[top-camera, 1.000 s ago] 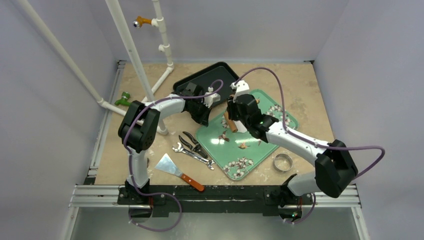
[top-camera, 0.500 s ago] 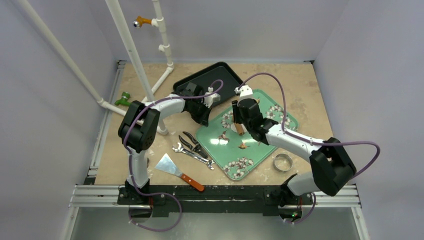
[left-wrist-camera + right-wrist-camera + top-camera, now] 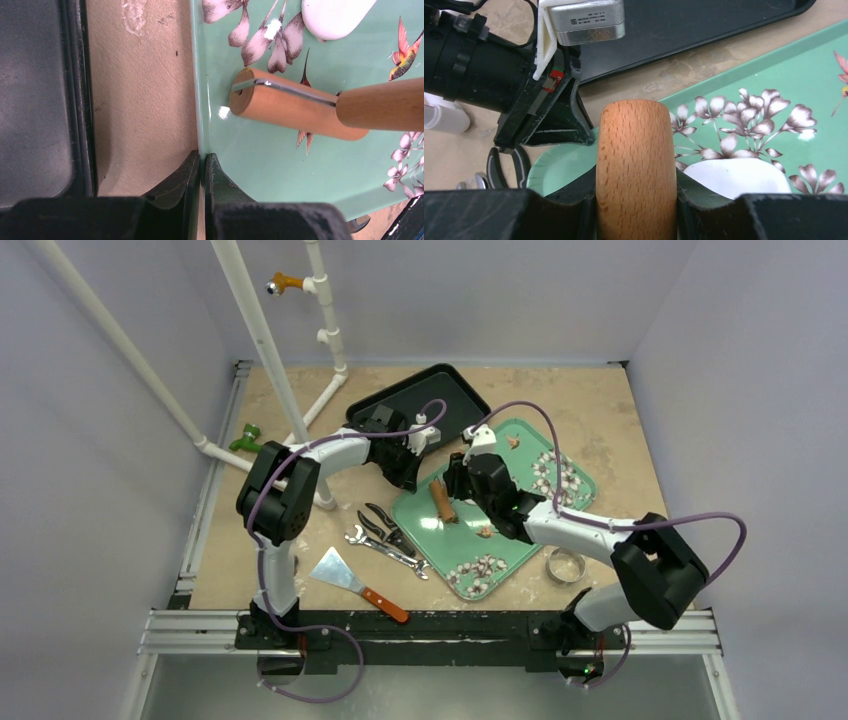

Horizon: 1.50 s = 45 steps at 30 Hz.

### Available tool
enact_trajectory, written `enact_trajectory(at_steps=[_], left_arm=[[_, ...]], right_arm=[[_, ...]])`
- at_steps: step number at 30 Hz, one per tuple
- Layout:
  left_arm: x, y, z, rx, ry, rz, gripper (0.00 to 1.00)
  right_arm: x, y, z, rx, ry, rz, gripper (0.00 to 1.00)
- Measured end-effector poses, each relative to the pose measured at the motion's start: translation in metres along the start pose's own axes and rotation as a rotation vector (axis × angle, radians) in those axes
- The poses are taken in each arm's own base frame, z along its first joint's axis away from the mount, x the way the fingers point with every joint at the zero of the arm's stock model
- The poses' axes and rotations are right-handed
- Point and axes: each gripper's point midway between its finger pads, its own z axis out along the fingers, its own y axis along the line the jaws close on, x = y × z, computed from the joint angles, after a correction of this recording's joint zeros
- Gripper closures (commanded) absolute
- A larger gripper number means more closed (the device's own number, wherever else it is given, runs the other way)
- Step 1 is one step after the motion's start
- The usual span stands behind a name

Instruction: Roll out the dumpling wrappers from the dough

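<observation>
One second on | left claw (image 3: 200,159) pinches tray (image 3: 260,192) rim | right claw (image 3: 634,192) clamps rolling pin (image 3: 634,145), lowered

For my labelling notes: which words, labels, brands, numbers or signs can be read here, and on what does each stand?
Nothing can be read.
Sticker on the silver box: printed lines and a code, too small to read.
Tray: flower and bird prints only, no text.

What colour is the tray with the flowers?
Mint green tray, printed with white-brown blossoms and a hummingbird; clearest in the left wrist view.
</observation>
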Motion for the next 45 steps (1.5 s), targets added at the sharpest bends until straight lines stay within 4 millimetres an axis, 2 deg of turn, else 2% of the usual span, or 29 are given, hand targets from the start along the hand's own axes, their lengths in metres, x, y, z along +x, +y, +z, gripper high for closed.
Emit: enact_trajectory(at_steps=[6, 9, 15, 18, 21, 25, 33, 35, 40, 45], left_arm=[[0.000, 0.000, 0.000, 0.000, 0.000, 0.000, 1.00], [0.000, 0.000, 0.000, 0.000, 0.000, 0.000, 1.00], [0.000, 0.000, 0.000, 0.000, 0.000, 0.000, 1.00], [0.000, 0.000, 0.000, 0.000, 0.000, 0.000, 1.00], [0.000, 0.000, 0.000, 0.000, 0.000, 0.000, 1.00], [0.000, 0.000, 0.000, 0.000, 0.000, 0.000, 1.00], [0.000, 0.000, 0.000, 0.000, 0.000, 0.000, 1.00], [0.000, 0.000, 0.000, 0.000, 0.000, 0.000, 1.00], [0.000, 0.000, 0.000, 0.000, 0.000, -0.001, 1.00], [0.000, 0.000, 0.000, 0.000, 0.000, -0.001, 1.00]], right_arm=[[-0.001, 0.006, -0.003, -0.022, 0.042, 0.004, 1.00], [-0.005, 0.000, -0.009, -0.030, 0.075, -0.011, 1.00], [-0.055, -0.051, -0.010, 0.054, 0.016, 0.016, 1.00], [-0.064, -0.074, -0.012, 0.104, -0.003, 0.011, 1.00], [-0.058, -0.085, -0.010, 0.130, 0.014, -0.017, 1.00], [-0.033, -0.102, -0.004, 0.187, 0.066, -0.065, 1.00], [-0.043, -0.126, -0.003, 0.278, -0.005, -0.091, 1.00], [-0.045, -0.139, -0.006, 0.313, -0.022, -0.091, 1.00], [-0.036, -0.185, -0.018, 0.462, -0.004, -0.109, 1.00], [-0.036, -0.192, -0.024, 0.490, 0.011, -0.117, 1.00]])
